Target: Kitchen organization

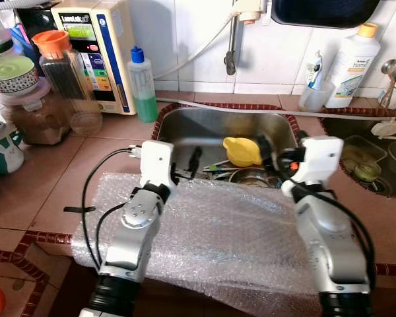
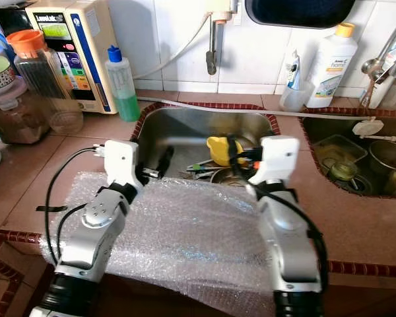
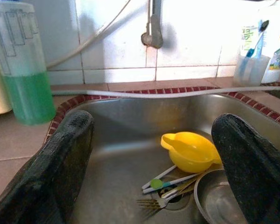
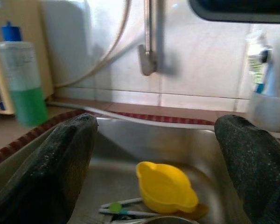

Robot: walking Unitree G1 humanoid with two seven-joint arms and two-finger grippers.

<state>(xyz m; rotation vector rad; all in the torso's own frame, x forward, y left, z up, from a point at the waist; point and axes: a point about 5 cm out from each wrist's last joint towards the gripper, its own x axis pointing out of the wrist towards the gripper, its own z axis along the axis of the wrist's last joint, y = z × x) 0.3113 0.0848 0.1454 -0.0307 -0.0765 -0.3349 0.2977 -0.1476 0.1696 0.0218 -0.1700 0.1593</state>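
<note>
The cup (image 1: 241,151), glossy yellow plastic with a rounded body and small side tabs, lies tipped on the steel sink (image 1: 185,129) floor in my left eye view, beside a steel bowl (image 1: 251,177) and loose cutlery (image 1: 214,168). Both arms reach over a sheet of bubble wrap (image 1: 218,231) draped on the tiled desk (image 1: 66,178); the left end effector (image 1: 188,165) and right end effector (image 1: 270,158) hang at the sink's near edge.

From the left wrist I see the left one's fingers (image 3: 60,163) spread wide, holding nothing, the cup's mouth turned upward.

From the right wrist, its textured black fingers (image 4: 60,163) also gape, empty, framing the cup under the tap (image 4: 148,51).
</note>
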